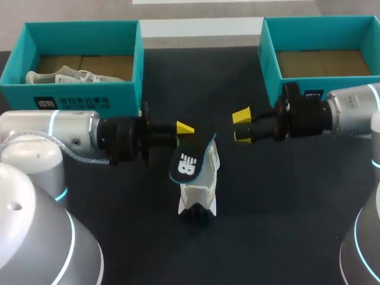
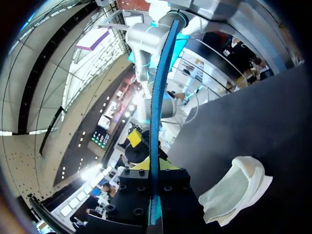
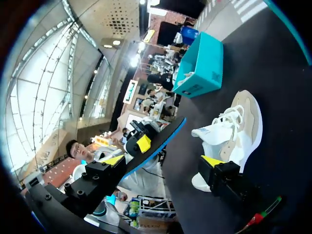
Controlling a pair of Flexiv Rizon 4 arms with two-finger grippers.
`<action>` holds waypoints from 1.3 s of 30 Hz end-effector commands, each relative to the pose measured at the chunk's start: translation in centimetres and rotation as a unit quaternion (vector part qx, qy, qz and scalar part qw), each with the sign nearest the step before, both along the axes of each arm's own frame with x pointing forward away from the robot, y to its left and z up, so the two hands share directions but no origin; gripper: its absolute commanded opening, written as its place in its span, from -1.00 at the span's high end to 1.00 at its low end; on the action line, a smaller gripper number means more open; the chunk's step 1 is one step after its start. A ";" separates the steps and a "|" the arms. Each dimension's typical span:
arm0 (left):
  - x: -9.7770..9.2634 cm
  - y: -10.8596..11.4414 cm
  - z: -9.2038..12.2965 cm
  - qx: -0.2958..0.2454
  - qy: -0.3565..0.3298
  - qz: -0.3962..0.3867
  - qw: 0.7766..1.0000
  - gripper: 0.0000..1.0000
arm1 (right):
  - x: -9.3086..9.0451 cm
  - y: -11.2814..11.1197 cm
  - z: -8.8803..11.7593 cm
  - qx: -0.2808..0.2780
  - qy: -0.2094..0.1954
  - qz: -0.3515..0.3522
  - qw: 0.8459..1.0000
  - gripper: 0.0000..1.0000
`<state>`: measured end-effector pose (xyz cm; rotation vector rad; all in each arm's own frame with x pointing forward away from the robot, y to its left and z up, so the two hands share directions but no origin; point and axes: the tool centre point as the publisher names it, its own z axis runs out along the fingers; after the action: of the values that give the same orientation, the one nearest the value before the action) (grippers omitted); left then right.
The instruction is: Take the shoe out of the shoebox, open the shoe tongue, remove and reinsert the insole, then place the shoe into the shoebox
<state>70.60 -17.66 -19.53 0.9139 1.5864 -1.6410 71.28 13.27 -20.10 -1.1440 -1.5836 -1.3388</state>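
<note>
The white shoe (image 1: 199, 191) stands on the dark table near the middle, and it lies beside my right fingers in the right wrist view (image 3: 234, 127). My left gripper (image 1: 185, 128) is shut on the black and blue insole (image 1: 187, 164), which hangs tilted over the shoe's opening. In the left wrist view the insole (image 2: 157, 97) runs edge-on out from between the left gripper (image 2: 155, 166) fingers, with the shoe's heel (image 2: 235, 187) off to one side. My right gripper (image 1: 241, 125) stands open just right of the insole, apart from it. Its own view shows the right gripper (image 3: 163, 161) spread wide, the insole (image 3: 157, 142) ahead.
A teal shoebox (image 1: 83, 95) at the back left holds another white shoe (image 1: 59, 76). A second teal shoebox (image 1: 270, 56) at the back right shows only its cardboard floor. My right arm's wrist lies close to its front wall.
</note>
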 end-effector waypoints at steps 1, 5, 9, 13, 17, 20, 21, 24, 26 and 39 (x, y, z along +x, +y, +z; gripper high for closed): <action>-0.8 1.8 0.7 -0.014 0.043 -0.022 0.999 1.00 | -0.7 0.2 1.0 -0.062 -0.099 0.001 0.993 -1.00; -1.4 2.2 1.2 -0.024 0.072 -0.034 0.997 1.00 | -0.8 0.5 1.3 -0.074 -0.145 0.003 0.987 -1.00; -1.4 2.2 1.2 -0.024 0.072 -0.034 0.997 1.00 | -0.8 0.5 1.3 -0.074 -0.145 0.003 0.987 -1.00; -1.4 2.2 1.2 -0.024 0.072 -0.034 0.997 1.00 | -0.8 0.5 1.3 -0.074 -0.145 0.003 0.987 -1.00; -1.4 2.2 1.2 -0.024 0.072 -0.034 0.997 1.00 | -0.8 0.5 1.3 -0.074 -0.145 0.003 0.987 -1.00; -1.4 2.2 1.2 -0.024 0.072 -0.034 0.997 1.00 | -0.8 0.5 1.3 -0.074 -0.145 0.003 0.987 -1.00; -1.4 2.2 1.2 -0.024 0.072 -0.034 0.997 1.00 | -0.8 0.5 1.3 -0.074 -0.145 0.003 0.987 -1.00; -1.4 2.2 1.2 -0.024 0.072 -0.034 0.997 1.00 | -0.9 0.8 1.9 -0.147 -0.268 0.073 0.949 -1.00; -1.4 2.2 1.2 -0.024 0.072 -0.034 0.997 1.00 | -1.1 0.9 1.9 -0.179 -0.319 0.096 0.926 -1.00; -1.4 2.2 1.2 -0.024 0.072 -0.034 0.997 1.00 | -1.8 1.2 0.4 -0.230 -0.480 0.280 0.799 -1.00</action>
<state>69.23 -15.40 -18.23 0.8523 1.6218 -1.8208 68.82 14.15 -19.78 -0.6077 -2.4851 -1.3936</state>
